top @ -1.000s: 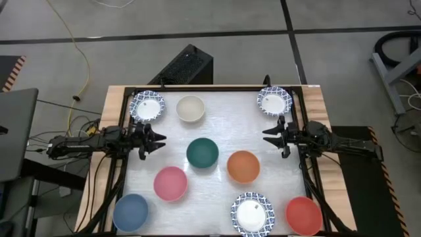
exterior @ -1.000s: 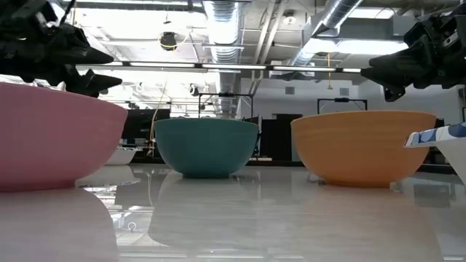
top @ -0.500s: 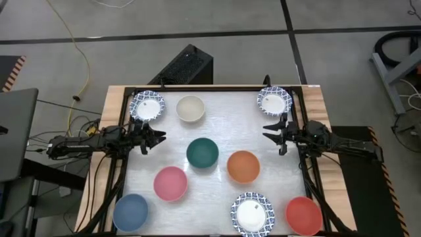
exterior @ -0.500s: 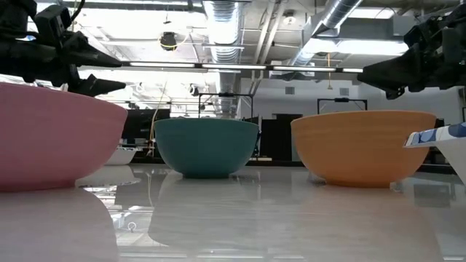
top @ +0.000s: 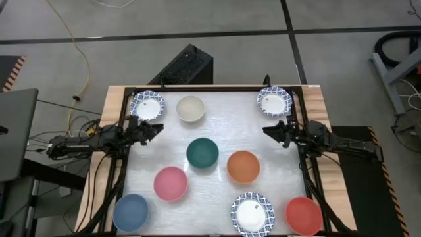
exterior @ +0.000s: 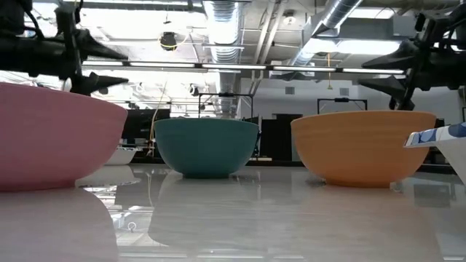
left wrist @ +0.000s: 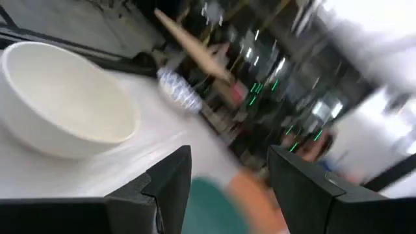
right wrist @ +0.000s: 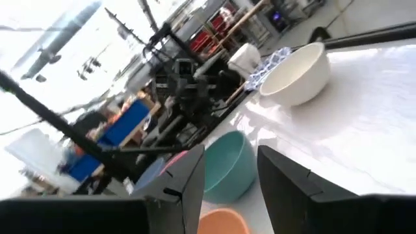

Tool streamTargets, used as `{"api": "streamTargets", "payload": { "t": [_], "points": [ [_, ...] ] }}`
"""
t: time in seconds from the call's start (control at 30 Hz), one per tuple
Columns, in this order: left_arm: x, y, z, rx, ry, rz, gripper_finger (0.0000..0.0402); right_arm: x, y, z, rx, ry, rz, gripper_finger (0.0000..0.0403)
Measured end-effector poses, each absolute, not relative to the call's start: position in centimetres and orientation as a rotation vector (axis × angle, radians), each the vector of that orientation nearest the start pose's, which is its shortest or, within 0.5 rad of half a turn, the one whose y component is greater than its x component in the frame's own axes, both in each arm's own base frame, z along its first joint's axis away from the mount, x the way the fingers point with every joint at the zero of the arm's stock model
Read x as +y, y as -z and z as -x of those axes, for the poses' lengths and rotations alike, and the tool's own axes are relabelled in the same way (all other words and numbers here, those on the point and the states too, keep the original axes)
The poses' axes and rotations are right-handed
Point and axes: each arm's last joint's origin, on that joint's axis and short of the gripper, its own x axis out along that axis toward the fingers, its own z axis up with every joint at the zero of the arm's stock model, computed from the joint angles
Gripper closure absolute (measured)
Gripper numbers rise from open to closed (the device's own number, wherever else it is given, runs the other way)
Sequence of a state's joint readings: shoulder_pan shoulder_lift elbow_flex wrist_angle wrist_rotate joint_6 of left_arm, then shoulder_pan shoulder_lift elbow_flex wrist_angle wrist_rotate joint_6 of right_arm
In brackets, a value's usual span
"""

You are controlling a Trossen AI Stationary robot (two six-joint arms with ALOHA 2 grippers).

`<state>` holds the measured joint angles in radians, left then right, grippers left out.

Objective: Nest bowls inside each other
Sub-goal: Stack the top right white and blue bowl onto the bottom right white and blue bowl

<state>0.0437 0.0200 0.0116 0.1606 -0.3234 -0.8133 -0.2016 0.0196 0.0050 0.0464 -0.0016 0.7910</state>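
Observation:
Several small bowls stand apart on the white table, each on its base. At the far side are a blue-patterned bowl [top: 147, 105], a cream bowl [top: 191, 108] and another patterned bowl [top: 274, 101]. In the middle stand the green bowl [top: 202, 153], orange bowl [top: 243, 166] and pink bowl [top: 171, 183]. Near the front are the blue bowl [top: 131, 211], a third patterned bowl [top: 251, 214] and the red bowl [top: 304, 215]. My left gripper [top: 154, 130] hovers open at the left edge. My right gripper [top: 271, 130] hovers open at the right edge. Both point level toward the table's middle, above the bowls.
A black frame [top: 210, 88] runs along the table's far edge and down both sides. Bare tabletop [top: 230, 122] lies between the two grippers and the far row of bowls. Cables hang off the left edge.
Both grippers have rolled about their own pointing line while the left one also moved a little toward the far side. In the low view each pair of fingers now stands one above the other. The gaps between the fingers are unchanged. No bowl has moved.

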Motion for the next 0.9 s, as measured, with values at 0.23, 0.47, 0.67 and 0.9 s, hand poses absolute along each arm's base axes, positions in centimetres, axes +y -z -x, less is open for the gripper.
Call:
{"api": "streamTargets", "payload": {
  "t": [0.23, 0.47, 0.67, 0.9],
  "points": [
    [1.1, -20.9, -8.9, -0.443, -0.143, 0.875, 0.0210, -2.6, -17.2, -9.4, -0.278, 0.333, -0.999, 0.0241],
    [1.1, -25.0, -7.8, -0.502, -0.146, 0.792, 0.0210, -2.9, -17.4, -9.3, -0.369, 0.416, -1.059, 0.0241],
    [1.4, -28.3, -8.0, -0.391, -0.285, 0.768, 0.0210, -2.8, -19.0, -9.0, -0.424, 0.389, -0.977, 0.0241],
    [1.5, -32.6, -9.2, -0.196, -0.411, 0.684, 0.0210, -2.6, -22.2, -8.1, -0.575, 0.316, -0.895, 0.0241]
  ]
}}
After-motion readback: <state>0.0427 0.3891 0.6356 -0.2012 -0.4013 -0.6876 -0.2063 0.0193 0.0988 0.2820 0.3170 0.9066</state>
